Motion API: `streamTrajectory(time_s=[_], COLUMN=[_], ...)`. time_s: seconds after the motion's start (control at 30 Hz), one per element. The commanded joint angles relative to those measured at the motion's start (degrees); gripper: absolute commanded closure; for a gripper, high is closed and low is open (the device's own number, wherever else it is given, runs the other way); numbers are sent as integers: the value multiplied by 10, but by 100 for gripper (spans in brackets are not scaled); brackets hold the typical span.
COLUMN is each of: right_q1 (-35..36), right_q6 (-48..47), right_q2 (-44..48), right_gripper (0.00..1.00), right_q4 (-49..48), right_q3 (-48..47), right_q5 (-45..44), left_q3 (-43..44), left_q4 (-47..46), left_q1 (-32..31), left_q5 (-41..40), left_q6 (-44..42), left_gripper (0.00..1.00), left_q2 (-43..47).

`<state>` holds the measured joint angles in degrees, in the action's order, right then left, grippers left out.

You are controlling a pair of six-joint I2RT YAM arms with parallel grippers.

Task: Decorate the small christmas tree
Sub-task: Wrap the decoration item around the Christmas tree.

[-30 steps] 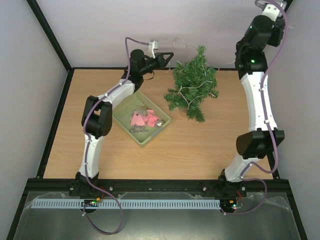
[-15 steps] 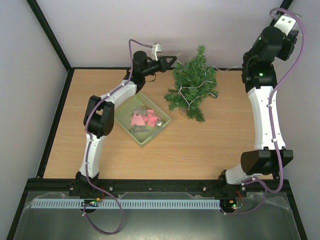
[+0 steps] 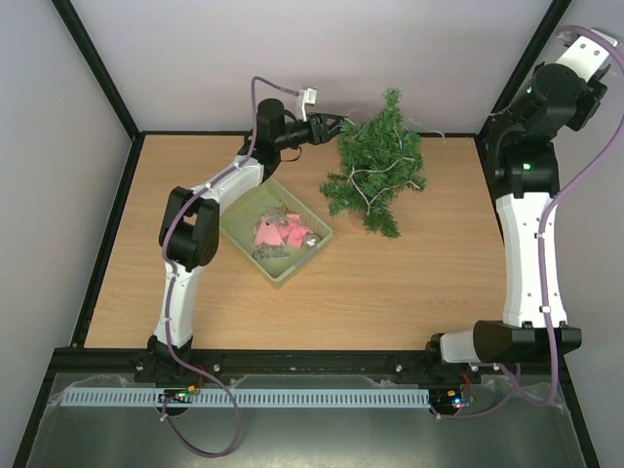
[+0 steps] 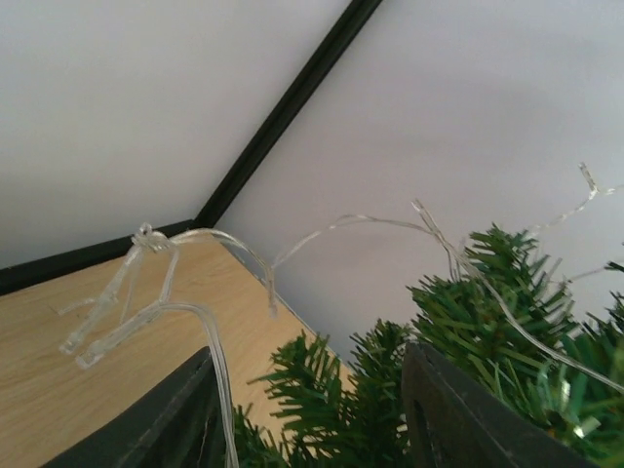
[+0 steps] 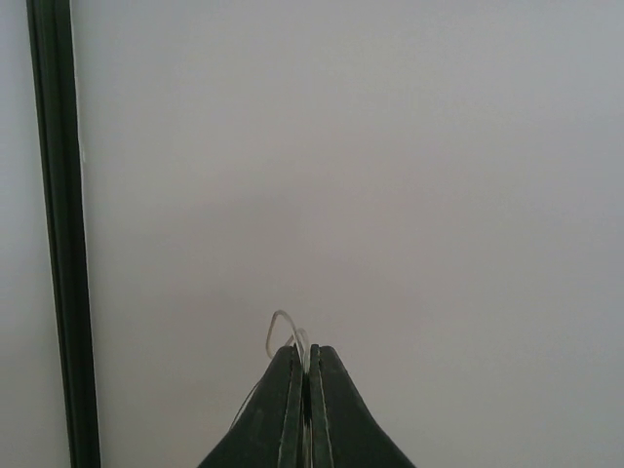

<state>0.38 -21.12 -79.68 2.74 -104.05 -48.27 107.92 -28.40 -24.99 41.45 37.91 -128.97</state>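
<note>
The small christmas tree [image 3: 375, 171] stands upright at the back middle of the table, with a clear light string [image 3: 373, 175] draped across its branches. My left gripper [image 3: 336, 125] is at the tree's left side, open. In the left wrist view its jaws [image 4: 310, 359] stand apart around green branch tips [image 4: 322, 390], and the light string [image 4: 175, 312] hangs loose along the left finger [image 4: 185, 409]. My right gripper [image 5: 310, 353] is raised against the wall at the back right, shut on a loop of the light string [image 5: 283, 327].
A pale green basket [image 3: 244, 239] with pink ornaments [image 3: 273, 234] and a silver bauble sits left of the tree. The raised right arm [image 3: 531, 175] stands along the table's right edge. Black frame posts mark the back corners.
My left gripper has stayed open beside the tree. The right arm has swung to the right and a little toward the front, still pinching the string.
</note>
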Motion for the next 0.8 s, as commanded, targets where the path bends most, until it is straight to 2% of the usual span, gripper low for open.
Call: streamTrajectory(time_s=[0.0, 0.27, 0.4, 0.57, 0.77], right_q1=[-3, -3, -3, -3, -3], right_q6=[26, 22, 22, 32, 33], right_q2=[26, 40, 35, 40, 48], right_gripper=[98, 98, 98, 98, 98], right_q4=[31, 21, 20, 16, 7], right_q3=[26, 84, 90, 107, 118], right_q5=[20, 43, 52, 67, 74], left_q3=[-19, -59, -77, -114, -112], left_q4=[-17, -16, -51, -222, -349], left_q1=[7, 12, 18, 24, 24], left_q5=[47, 99, 108, 99, 69], left_q6=[5, -12, 6, 141, 266], left_gripper=[48, 35, 33, 36, 37], left_q2=[41, 70, 79, 86, 68])
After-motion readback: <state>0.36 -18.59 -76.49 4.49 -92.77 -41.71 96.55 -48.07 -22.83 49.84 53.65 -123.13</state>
